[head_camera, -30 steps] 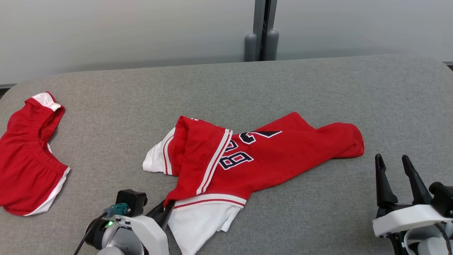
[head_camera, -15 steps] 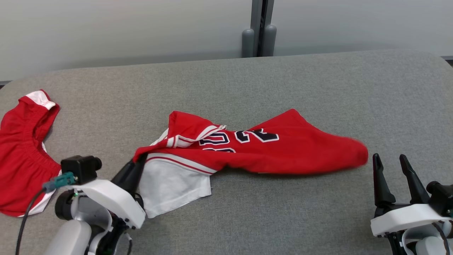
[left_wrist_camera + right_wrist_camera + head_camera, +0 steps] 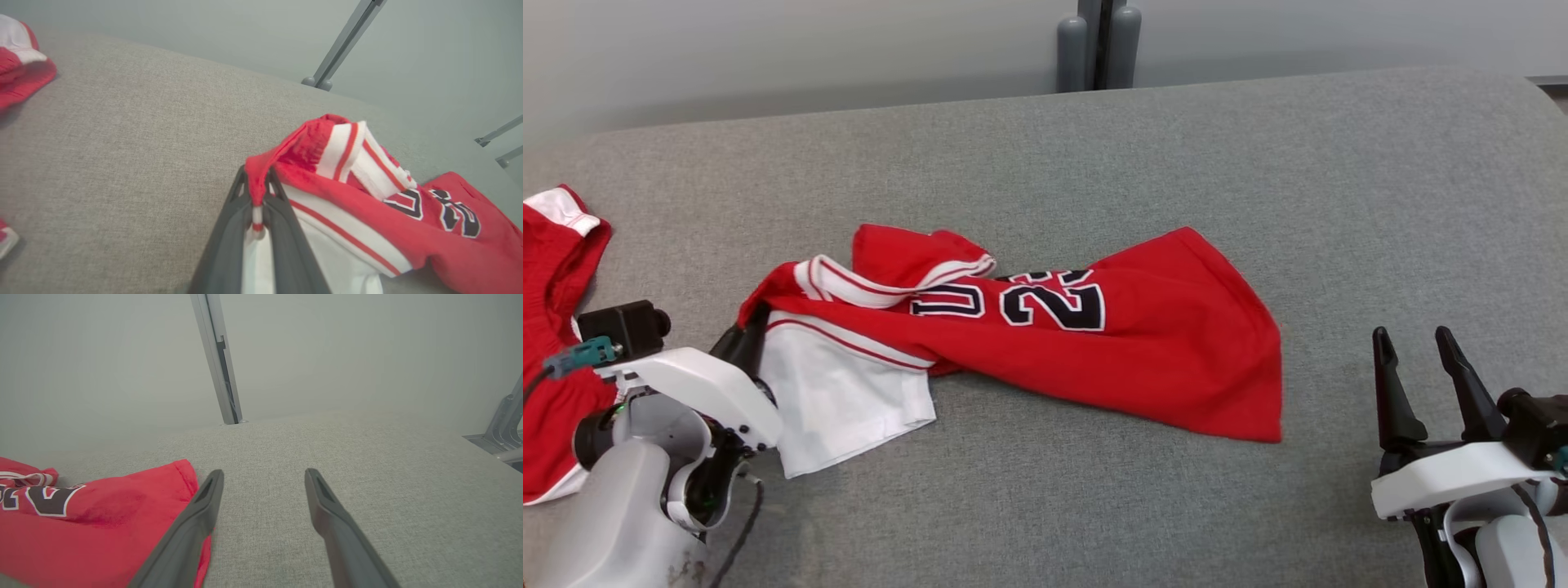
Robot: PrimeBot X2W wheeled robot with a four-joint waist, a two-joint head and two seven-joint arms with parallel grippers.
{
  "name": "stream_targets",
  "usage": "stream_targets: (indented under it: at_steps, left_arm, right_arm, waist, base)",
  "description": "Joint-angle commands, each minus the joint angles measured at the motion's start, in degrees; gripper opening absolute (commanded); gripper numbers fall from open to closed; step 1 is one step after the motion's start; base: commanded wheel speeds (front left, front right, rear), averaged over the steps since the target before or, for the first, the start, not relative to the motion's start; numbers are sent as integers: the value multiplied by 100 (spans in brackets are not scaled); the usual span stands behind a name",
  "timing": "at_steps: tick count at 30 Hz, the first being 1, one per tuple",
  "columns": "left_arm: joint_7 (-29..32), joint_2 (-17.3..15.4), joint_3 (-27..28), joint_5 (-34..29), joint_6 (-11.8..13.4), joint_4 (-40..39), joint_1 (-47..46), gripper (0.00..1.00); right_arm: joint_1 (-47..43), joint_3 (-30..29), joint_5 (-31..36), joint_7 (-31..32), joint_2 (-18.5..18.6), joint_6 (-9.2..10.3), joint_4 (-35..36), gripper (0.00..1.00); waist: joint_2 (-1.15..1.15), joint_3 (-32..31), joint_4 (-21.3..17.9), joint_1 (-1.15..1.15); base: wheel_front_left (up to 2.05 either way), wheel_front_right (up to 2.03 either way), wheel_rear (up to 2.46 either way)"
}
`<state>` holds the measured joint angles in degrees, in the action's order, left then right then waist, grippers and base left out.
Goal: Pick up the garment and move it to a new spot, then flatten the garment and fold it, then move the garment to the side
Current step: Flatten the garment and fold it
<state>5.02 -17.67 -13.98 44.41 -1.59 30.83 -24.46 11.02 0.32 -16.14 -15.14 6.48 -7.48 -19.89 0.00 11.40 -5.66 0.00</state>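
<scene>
The garment [image 3: 1094, 343] is a red jersey with white trim and dark numbers, stretched out across the grey table [image 3: 1094, 147]. Its left end has a white panel [image 3: 841, 400]. My left gripper [image 3: 750, 325] is shut on the red trimmed corner at that left end; the left wrist view shows the fabric [image 3: 327, 163] pinched between the gripper's [image 3: 256, 192] dark fingers [image 3: 229, 228]. My right gripper [image 3: 1413, 343] stands open at the lower right, apart from the jersey's right hem. In the right wrist view that open gripper [image 3: 263, 475] has bare table between its fingers and the garment [image 3: 81, 522] at its left.
A second red and white garment [image 3: 556, 269] lies at the table's left edge, close behind my left arm; its edge [image 3: 20, 65] shows at the upper left of the left wrist view. A grey post [image 3: 1098, 41] stands behind the table against the pale wall.
My left gripper has dragged the jersey's corner leftward, and the crumpled jersey has unrolled into a longer, flatter shape. The head camera has tilted, shifting the scene. The right gripper stays open in place.
</scene>
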Motion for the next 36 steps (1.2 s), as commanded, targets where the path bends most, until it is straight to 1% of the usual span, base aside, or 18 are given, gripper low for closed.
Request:
stream_targets:
  at_steps: [1, 4, 5, 6, 7, 11, 15, 19, 24, 25, 26, 30, 36]
  left_arm:
    - [-12, -73, 3, -42, -42, 142, -115, 0]
    - [-111, -31, -69, -77, -168, 568, -318, 0]
    - [-143, -5, -103, -85, -213, 672, -353, 32]
    - [-179, 17, -141, -100, -265, 759, -366, 87]
    - [-213, 33, -181, -110, -310, 829, -380, 100]
    - [-429, 30, -291, -148, -431, 854, -246, 100]
    - [-617, -218, -297, -239, -435, 529, 2, 100]
    - [-820, -481, -200, -352, -229, -58, 421, 100]
    - [-1106, -664, -57, -478, 166, -1003, 1061, 100]
    - [-1167, -657, -39, -501, 262, -1183, 1176, 100]
    - [-1167, -657, -39, -501, 262, -1183, 1176, 100]
    - [-1368, -585, -15, -566, 531, -1861, 1647, 100]
    - [-1667, -391, -61, -717, 860, -2472, 2274, 100]
  right_arm:
    - [57, -2, 18, -4, 41, -4, -24, 100]
    - [75, 38, 12, -4, 57, -4, -53, 100]
    - [63, 39, 10, -3, 63, -4, -62, 100]
    - [40, 34, 13, -3, 65, -4, -78, 100]
    - [13, 35, 16, -4, 64, -4, -100, 100]
    - [-65, 72, -15, -4, 49, -4, -151, 100]
    - [-96, 84, -35, -3, 68, -4, -158, 100]
    - [-193, 32, -21, -4, 75, -4, -152, 100]
    - [-310, -1, -41, -4, 67, -3, -133, 100]
    - [-329, -3, -44, -4, 63, -3, -125, 100]
    - [-329, -3, -44, -4, 63, -3, -125, 100]
    - [-430, -7, -94, -4, 43, -3, -76, 100]
    - [-579, -33, -124, -4, -10, -4, -17, 100]
  waist:
    - [0, 9, -18, 0]
    - [0, -28, -28, 0]
    - [0, -54, -15, 0]
    - [0, -91, 3, 0]
    - [0, -136, 21, 0]
    - [0, -318, 95, 0]
    - [0, -446, 190, 0]
    - [0, -548, 282, 0]
    - [0, -682, 409, 0]
    - [0, -706, 431, 0]
    - [0, -706, 431, 0]
    - [0, -789, 510, 0]
    - [0, -817, 572, 0]
  base:
    - [0, 0, 0]
    - [0, 0, 0]
    - [0, 0, 0]
    - [0, 0, 0]
    - [0, 0, 0]
    - [0, 0, 0]
    - [0, 0, 0]
    - [0, 0, 0]
    - [0, 0, 0]
    - [0, 0, 0]
    - [0, 0, 0]
    - [0, 0, 0]
    - [0, 0, 0]
